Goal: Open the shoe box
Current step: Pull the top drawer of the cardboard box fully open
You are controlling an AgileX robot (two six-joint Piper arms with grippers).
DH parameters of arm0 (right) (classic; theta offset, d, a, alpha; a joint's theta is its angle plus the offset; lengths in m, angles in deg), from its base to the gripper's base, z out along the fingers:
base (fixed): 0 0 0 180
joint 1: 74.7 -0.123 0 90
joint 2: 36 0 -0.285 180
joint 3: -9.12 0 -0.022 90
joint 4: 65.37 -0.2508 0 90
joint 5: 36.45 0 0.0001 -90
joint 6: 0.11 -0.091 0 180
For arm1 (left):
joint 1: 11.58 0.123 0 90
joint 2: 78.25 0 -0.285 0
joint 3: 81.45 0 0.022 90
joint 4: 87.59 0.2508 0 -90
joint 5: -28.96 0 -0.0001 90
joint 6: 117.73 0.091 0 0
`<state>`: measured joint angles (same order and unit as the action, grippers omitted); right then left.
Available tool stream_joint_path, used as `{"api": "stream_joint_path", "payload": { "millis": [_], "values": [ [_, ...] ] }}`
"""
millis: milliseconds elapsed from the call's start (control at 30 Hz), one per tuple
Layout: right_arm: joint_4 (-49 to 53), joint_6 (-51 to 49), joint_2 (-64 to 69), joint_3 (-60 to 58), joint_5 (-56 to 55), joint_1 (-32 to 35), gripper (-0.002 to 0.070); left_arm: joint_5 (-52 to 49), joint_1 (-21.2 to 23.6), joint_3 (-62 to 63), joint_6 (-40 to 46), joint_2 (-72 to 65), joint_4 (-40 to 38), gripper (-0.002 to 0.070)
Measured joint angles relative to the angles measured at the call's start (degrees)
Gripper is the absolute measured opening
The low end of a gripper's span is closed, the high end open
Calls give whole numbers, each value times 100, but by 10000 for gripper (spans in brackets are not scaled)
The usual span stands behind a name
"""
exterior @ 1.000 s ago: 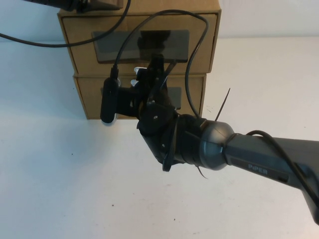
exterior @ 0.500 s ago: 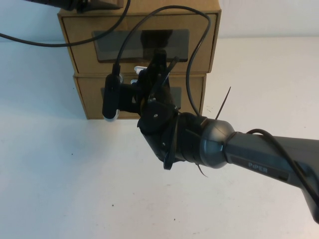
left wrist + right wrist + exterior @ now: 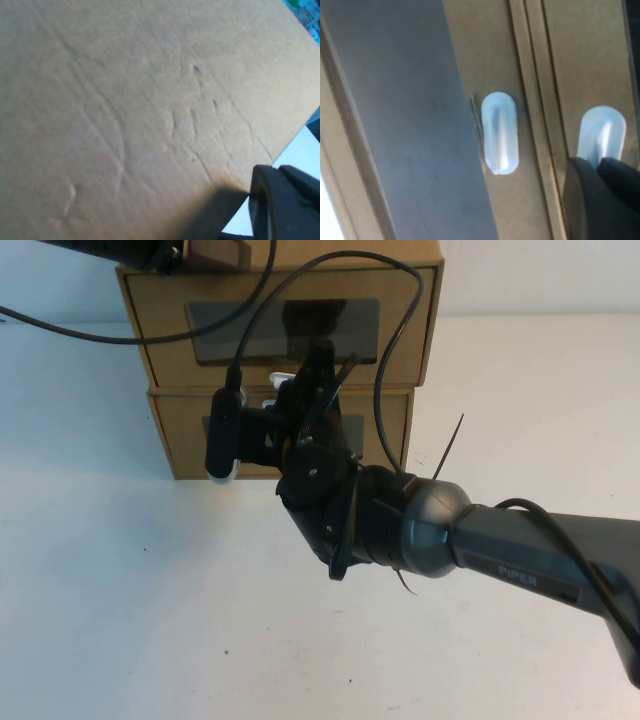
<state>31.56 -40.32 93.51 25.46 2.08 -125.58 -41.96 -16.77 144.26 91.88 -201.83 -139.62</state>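
two brown cardboard shoe boxes stacked at the far edge of the table (image 3: pixel 150 620), a bit left of centre, drawer fronts facing the robot. the upper shoe box (image 3: pixel 400 320) sits square on the lower shoe box (image 3: pixel 185 435). both look closed, fronts flush. each front has a dark window (image 3: pixel 240 330) and a small frosted white handle. in the right wrist view the two handles sit on either side of the seam between the boxes, well apart from each other.

the right gripper (image 3: pixel 318 365) is up against the box fronts around that seam, just right of the white bits of handle that show in the high view. its dark fingers (image 3: pixel 585 200) are drawn together, only a thin line between them, pinched on the end of the gripped handle (image 3: pixel 601 132). the free handle (image 3: pixel 500 132) is untouched, just beside a window edge. can't tell for sure which box the gripped handle belongs to.

the right arm (image 3: pixel 520 560) comes in from the lower right, low over the table, with a black cable (image 3: pixel 385 350) looping up in front of the upper box and its wrist camera (image 3: pixel 220 440) hanging in front of the lower box.

the left gripper (image 3: pixel 165 254) is at the top left over the upper box. the left wrist view is nearly all creased cardboard, very close, with a dark part of the gripper at one corner. can't tell whether it is open or closed, or whether it is touching the box.
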Motion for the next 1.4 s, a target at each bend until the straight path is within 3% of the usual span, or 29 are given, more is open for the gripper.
{"api": "stream_joint_path", "payload": {
  "millis": [867, 1000, 1167, 1400],
  "values": [
    [-266, -43, -367, -757, 361, -549, -7, -25, 0, 124, -114, -207, -244, -4],
    [-257, -46, -367, -582, 239, -380, 71, -35, 0, 126, -114, -207, -257, -4],
    [-254, -46, -367, -332, -62, -110, 247, -35, 0, 126, -114, -207, -257, -4],
    [-232, -46, -260, -166, -376, 114, 276, -59, 0, 185, -114, -220, -257, -4]
  ]
}}
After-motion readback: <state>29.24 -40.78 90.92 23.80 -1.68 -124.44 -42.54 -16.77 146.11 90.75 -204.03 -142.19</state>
